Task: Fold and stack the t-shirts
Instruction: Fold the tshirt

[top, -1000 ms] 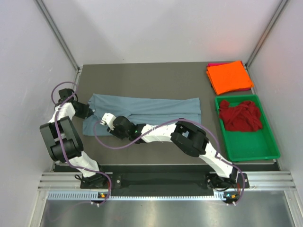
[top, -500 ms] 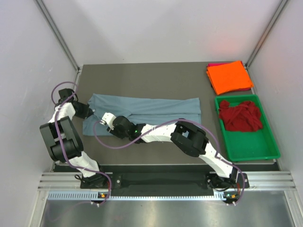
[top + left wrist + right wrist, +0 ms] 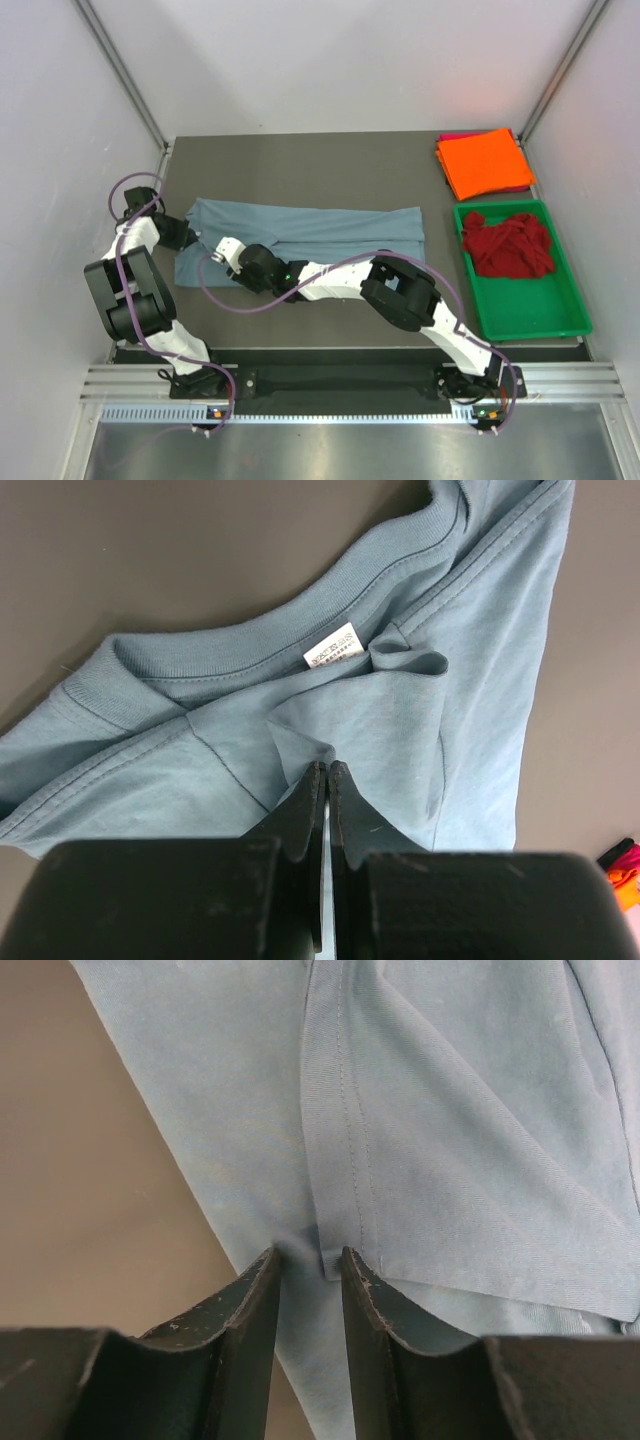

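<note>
Top view, cloth: the blue-grey t-shirt (image 3: pixel 330 228) lies spread on the table (image 3: pixel 300 165), its left end under both tools. Far to their right sit the folded orange t-shirt (image 3: pixel 485 160) and the dark red t-shirt (image 3: pixel 508 243), which is bunched in the green tray (image 3: pixel 525 325).
Top view, pose: the left arm (image 3: pixel 130 290) is folded tight, with the left gripper (image 3: pixel 193 238) low on the cloth. The right arm (image 3: pixel 400 290) stretches long across the table, and the right gripper (image 3: pixel 220 250) is just beside the left one.
Left wrist, grip: clenched on a thin ridge of shirt at the tips, with the collar (image 3: pixel 230 645) and white label (image 3: pixel 333 645) ahead.
Left wrist, risk: so slim a pinch may slip or take one layer only.
Right wrist, grip: jaws parted, straddling the hem (image 3: pixel 345 1160) corner, nothing clamped.
Right wrist, risk: closing off the hem would skew the fold, and the close-set wrists could knock together.
</note>
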You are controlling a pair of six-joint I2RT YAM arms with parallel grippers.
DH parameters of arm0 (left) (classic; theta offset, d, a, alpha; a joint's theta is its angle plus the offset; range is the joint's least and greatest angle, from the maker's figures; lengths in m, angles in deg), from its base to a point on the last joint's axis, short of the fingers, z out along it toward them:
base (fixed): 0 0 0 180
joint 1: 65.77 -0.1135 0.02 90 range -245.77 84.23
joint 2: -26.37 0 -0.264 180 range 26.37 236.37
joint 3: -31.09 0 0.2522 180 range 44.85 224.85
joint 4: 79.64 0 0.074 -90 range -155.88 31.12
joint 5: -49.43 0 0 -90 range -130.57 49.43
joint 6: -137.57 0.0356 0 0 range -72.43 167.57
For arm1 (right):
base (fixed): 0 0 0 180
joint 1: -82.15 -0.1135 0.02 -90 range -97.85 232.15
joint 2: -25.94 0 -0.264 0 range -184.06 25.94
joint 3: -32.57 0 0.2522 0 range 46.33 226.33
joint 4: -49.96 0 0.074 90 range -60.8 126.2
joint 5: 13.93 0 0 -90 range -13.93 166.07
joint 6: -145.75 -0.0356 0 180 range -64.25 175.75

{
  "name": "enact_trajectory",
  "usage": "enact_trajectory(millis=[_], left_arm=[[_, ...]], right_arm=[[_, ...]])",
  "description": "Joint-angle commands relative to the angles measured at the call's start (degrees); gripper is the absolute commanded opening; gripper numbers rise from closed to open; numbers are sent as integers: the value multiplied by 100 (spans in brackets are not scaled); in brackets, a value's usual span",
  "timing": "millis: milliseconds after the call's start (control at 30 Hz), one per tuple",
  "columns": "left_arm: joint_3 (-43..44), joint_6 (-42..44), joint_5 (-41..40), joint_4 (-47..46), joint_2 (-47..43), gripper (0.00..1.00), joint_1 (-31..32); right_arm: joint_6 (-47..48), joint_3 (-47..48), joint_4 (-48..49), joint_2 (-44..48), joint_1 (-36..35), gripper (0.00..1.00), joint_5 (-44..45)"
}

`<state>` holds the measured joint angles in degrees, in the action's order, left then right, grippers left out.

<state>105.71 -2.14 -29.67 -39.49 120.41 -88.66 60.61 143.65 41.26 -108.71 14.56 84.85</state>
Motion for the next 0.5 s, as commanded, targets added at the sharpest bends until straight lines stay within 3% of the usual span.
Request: enact_trajectory(millis=[0,233,467], left_arm=[[5,-82,-9,-310,-132,0,22],[-48,-65,-9,-310,-175,0,22],[-74,-135,-26,-310,-219,0,22]], right_arm=[[-169,217,136,325,53,31,-148],[-416,200,179,396,150,34,-315],[-451,244,232,387,220,31,-315]])
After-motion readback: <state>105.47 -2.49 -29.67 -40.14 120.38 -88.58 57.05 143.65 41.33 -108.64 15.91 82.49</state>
